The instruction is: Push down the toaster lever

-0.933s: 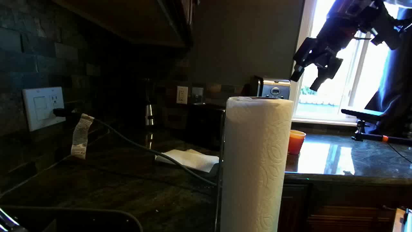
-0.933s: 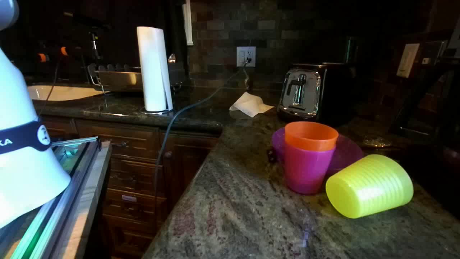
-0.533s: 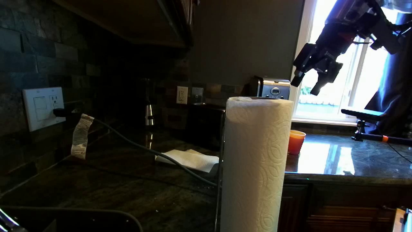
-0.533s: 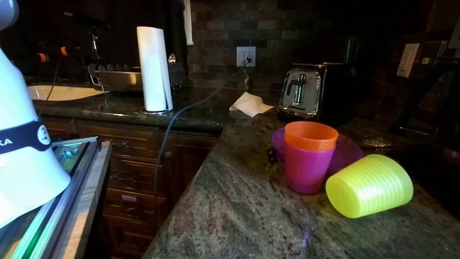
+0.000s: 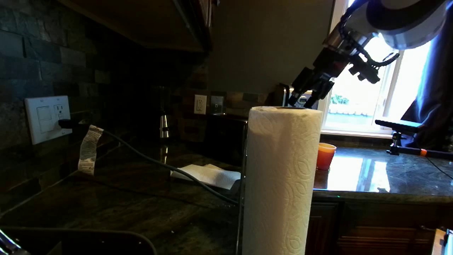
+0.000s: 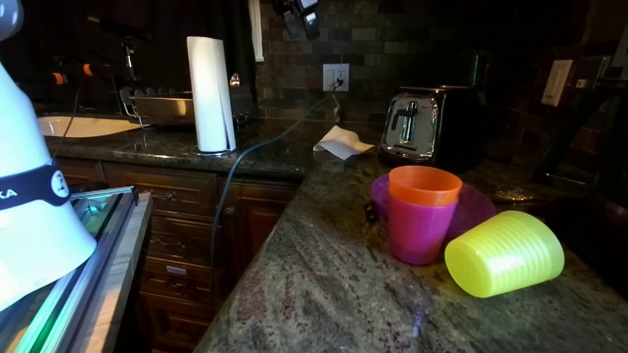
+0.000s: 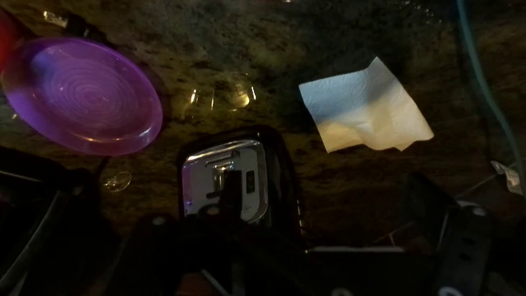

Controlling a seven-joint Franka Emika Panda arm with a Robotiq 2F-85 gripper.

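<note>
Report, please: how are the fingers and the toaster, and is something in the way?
Fingers open, empty, apart from toaster. Lever looks up, not yet pressed. Plate, cups nearby: possible obstacles.

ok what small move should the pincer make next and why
Probably ease the pincer toward the toaster, lining up above the lever before pressing. In an exterior view the pincer hangs higher than the toaster and off to the picture's left, not touching it, while the lever sits high on the toaster's front, so it seems not yet pushed down.
</note>
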